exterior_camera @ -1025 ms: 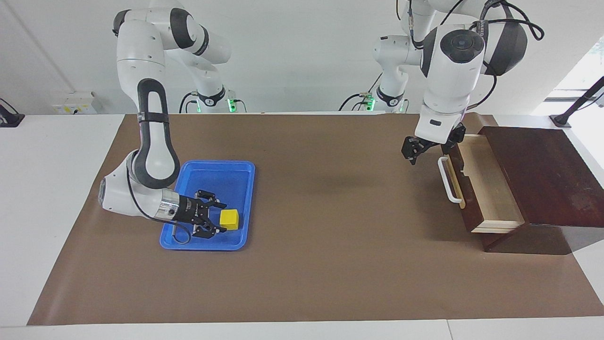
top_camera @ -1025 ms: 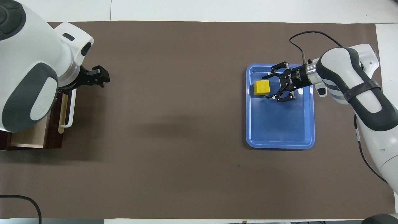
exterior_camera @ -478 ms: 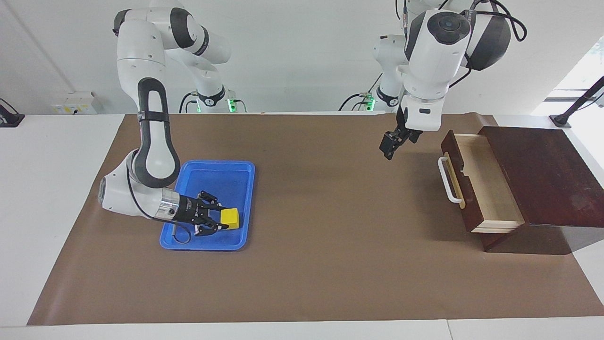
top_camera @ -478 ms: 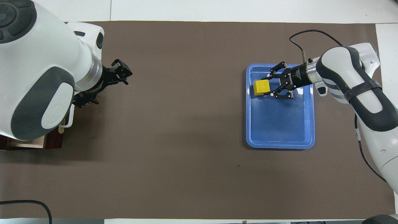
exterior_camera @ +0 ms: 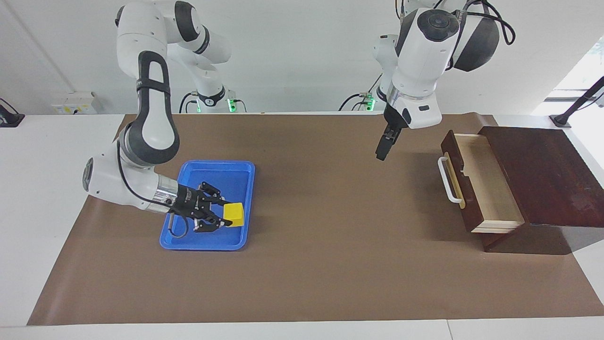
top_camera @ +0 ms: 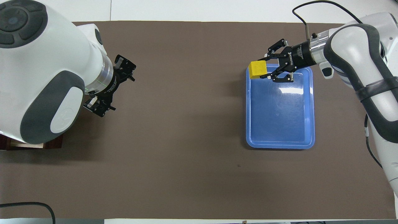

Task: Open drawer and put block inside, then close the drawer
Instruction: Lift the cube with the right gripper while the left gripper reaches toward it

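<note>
Facing view. We record one right gripper (exterior_camera: 225, 217), its fingers closed on the one yellow block (exterior_camera: 233, 214). A second ago the block sat flat in the blue tray (exterior_camera: 214, 169) with the fingers spread on either side of it; now it is clamped and raised slightly, hanging over the tray's corner nearest the table's middle. We take this to mean the pick is done and the carry to the drawer comes next. One left gripper (exterior_camera: 381, 148), fingers spread wide and holding nothing, hangs over bare mat toward the table's middle; a second ago it was just beside the white handle (exterior_camera: 447, 180), and it has since drawn away and up. One drawer (exterior_camera: 481, 182) stands pulled out of its dark box (exterior_camera: 547, 172), pale interior showing and nothing in it, so the opening step reads as finished. One brown mat (exterior_camera: 330, 264).

Overhead view. One block (top_camera: 257, 69), now over the tray's rim farther from the robots, held by the right gripper (top_camera: 266, 67). One tray (top_camera: 279, 124), with nothing lying in it. One left gripper (top_camera: 113, 84) over the mat. The left arm's body covers most of the drawer here.

Count: two grippers, one block, one tray, one drawer, one handle.
</note>
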You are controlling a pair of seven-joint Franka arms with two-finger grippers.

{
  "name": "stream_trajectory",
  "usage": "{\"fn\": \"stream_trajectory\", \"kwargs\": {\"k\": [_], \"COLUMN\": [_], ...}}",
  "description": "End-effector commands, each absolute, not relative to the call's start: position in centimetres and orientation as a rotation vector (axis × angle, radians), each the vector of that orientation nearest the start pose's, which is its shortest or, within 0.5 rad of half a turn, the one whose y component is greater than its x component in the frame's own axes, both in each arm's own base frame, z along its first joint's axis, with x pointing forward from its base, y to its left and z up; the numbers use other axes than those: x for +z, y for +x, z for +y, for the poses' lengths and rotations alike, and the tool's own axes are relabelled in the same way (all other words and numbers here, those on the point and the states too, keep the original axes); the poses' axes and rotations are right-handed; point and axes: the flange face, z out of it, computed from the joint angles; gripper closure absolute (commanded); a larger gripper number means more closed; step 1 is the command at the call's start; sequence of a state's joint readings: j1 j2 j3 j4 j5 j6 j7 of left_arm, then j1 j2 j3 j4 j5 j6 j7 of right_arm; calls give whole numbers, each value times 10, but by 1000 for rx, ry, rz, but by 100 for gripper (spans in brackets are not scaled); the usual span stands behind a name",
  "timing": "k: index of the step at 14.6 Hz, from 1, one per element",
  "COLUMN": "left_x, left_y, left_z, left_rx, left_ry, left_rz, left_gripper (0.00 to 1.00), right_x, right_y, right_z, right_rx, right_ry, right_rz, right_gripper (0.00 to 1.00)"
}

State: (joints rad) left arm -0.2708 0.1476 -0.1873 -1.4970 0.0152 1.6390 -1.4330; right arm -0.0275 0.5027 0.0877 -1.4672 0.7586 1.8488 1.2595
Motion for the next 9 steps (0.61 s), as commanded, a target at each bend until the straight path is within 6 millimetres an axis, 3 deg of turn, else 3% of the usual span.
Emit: {"fn": "stream_trajectory", "kwargs": {"k": [1, 4, 9], "left_x": [586, 588, 575], "left_y": [547, 548, 565], "left_z": [-274, -278, -275], "left_rx": [25, 46, 72], "left_ry": [-2745, -2670, -2502], "left_rz": [-1608, -1795, -2012], "left_gripper": [0, 0, 0], "right_x": [456, 484, 500], "right_y": [679, 674, 664], "right_z": [133, 184, 251], "right_rx": [700, 705, 685], "right_ry": [-1890, -1878, -1805], "right_rz": [1674, 1687, 1738], "right_gripper": [100, 100, 100]}}
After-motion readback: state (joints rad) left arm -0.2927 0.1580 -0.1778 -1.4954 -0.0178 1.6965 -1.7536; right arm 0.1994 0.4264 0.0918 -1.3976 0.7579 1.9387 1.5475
